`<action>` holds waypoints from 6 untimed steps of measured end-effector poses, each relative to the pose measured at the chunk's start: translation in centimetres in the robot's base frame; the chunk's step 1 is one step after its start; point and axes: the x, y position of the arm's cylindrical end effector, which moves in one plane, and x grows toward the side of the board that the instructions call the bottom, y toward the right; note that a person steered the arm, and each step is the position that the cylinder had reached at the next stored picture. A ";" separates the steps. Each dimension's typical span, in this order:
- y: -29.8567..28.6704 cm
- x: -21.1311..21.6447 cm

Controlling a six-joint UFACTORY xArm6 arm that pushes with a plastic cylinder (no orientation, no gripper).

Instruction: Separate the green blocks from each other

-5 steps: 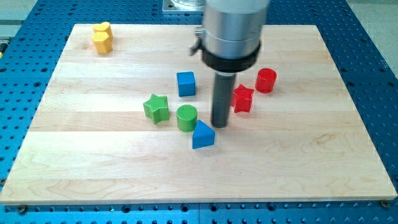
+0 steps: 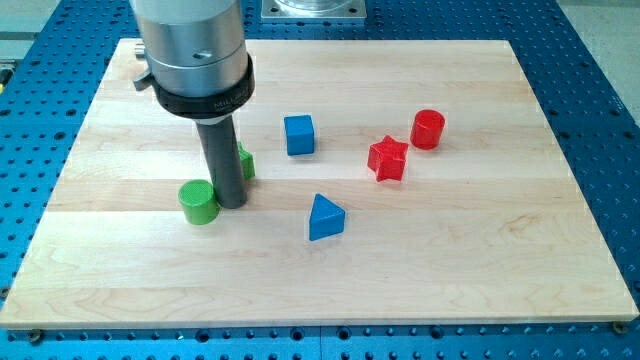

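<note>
My tip [image 2: 231, 204] rests on the board between the two green blocks. The green cylinder [image 2: 198, 202] lies just to the tip's left, touching or nearly touching the rod. The green star [image 2: 243, 162] sits right behind the rod, toward the view's top, and is mostly hidden by it. The rod stands between the two green blocks.
A blue cube [image 2: 299, 134] sits right of the star, a blue triangle [image 2: 325, 217] lower right of the tip. A red star [image 2: 388, 158] and red cylinder [image 2: 428, 129] lie further right. The arm hides part of the upper left of the wooden board [image 2: 480, 250].
The rod swept from right of the green cylinder to the view's left. The green cylinder slid left about a hundred pixels. The green star shifted slightly. The yellow block is now hidden.
</note>
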 end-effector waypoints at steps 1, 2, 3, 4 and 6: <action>0.3 -1.0; 1.7 -1.1; 1.7 -2.7; 0.9 -5.8; -6.5 -6.7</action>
